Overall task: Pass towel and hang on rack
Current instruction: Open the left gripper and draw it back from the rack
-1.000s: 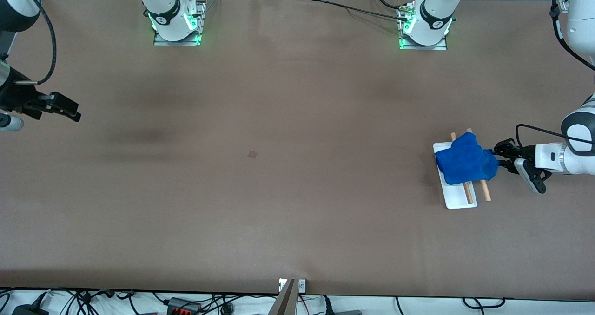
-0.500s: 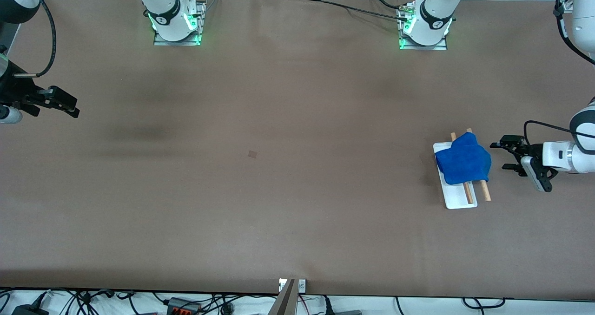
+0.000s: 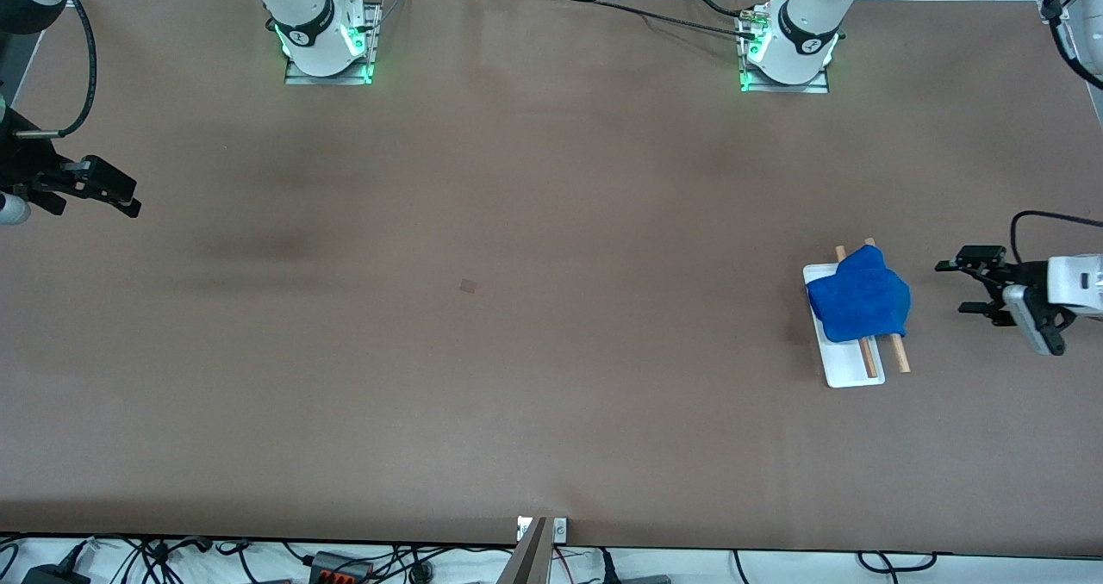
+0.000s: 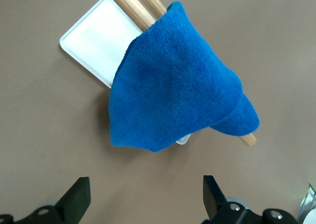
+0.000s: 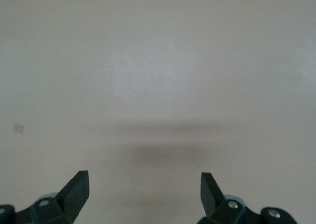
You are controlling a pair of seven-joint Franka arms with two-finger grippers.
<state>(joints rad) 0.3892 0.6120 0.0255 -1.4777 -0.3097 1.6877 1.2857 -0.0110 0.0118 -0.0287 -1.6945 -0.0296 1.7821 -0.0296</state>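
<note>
While the towel (image 3: pixel 860 303) hangs over the rack (image 3: pixel 843 369), the front view shows the left gripper (image 3: pixel 959 287) near the rack, wide and empty; the right gripper (image 3: pixel 121 198) waits well apart from it, also wide. From the left wrist view, the towel (image 4: pixel 177 85) covers both rods of the rack (image 4: pixel 94 41). From the right wrist view, the right gripper (image 5: pixel 143 189) holds nothing.

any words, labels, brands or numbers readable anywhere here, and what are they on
None can be read.
Towel: plain blue, no tag or print in view.
Rack: plain white tray and bare wooden rods.
Arm bases at the table's top edge: each has a small round dark mark, too small to read.
Table: no writing, only a small dark patch.
</note>
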